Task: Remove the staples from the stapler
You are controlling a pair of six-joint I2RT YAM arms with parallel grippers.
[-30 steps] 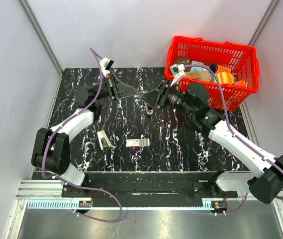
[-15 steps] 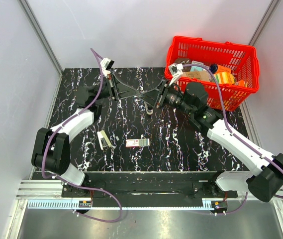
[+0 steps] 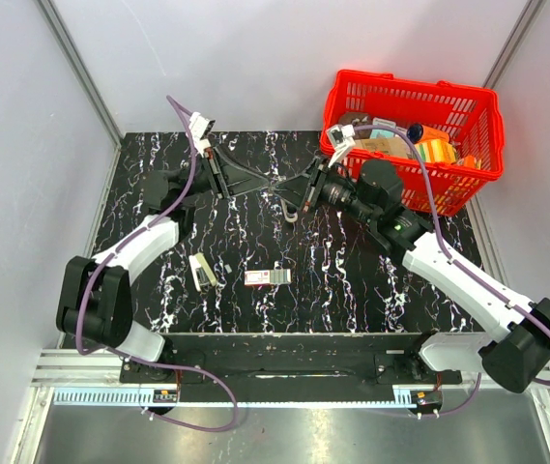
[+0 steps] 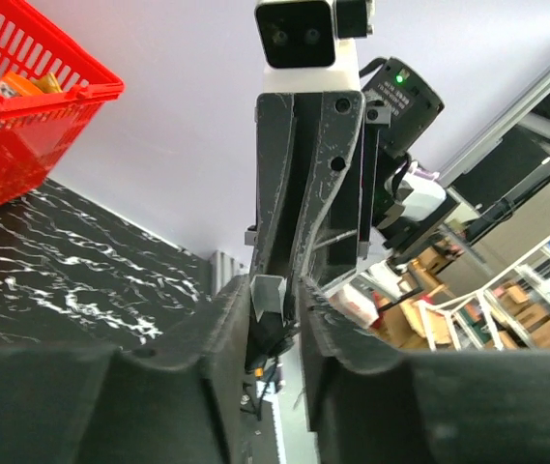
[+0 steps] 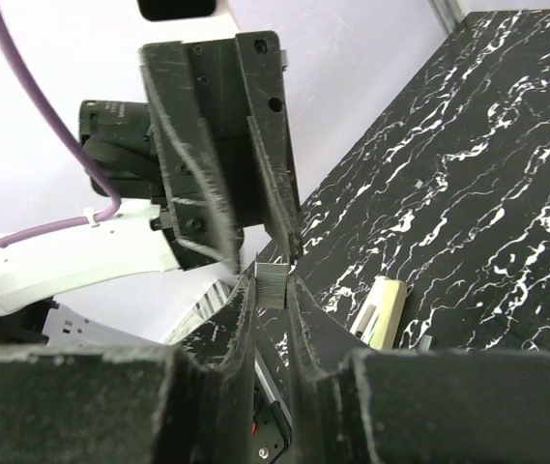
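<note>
My two grippers meet tip to tip in the air above the back of the table. The staples (image 5: pixel 273 281), a short silvery strip, sit clamped between the tips of my right gripper (image 5: pixel 273 292) (image 3: pixel 283 184). In the left wrist view the same staples (image 4: pixel 268 293) lie between the tips of my left gripper (image 4: pixel 275 300) (image 3: pixel 272 181), whose jaws stand slightly apart, with a thin gap on the right side. The pale stapler (image 3: pixel 201 272) (image 5: pixel 381 309) lies alone on the table, near the front left.
A small red-and-white box (image 3: pixel 267 277) lies on the black marbled table (image 3: pixel 352 280) right of the stapler, and a tiny grey piece (image 3: pixel 224 266) lies between them. A red basket (image 3: pixel 410 89) of assorted items stands at the back right corner.
My right gripper has closed on the staples. My left gripper's jaws have eased apart, and its wrist has shifted slightly left and back.
</note>
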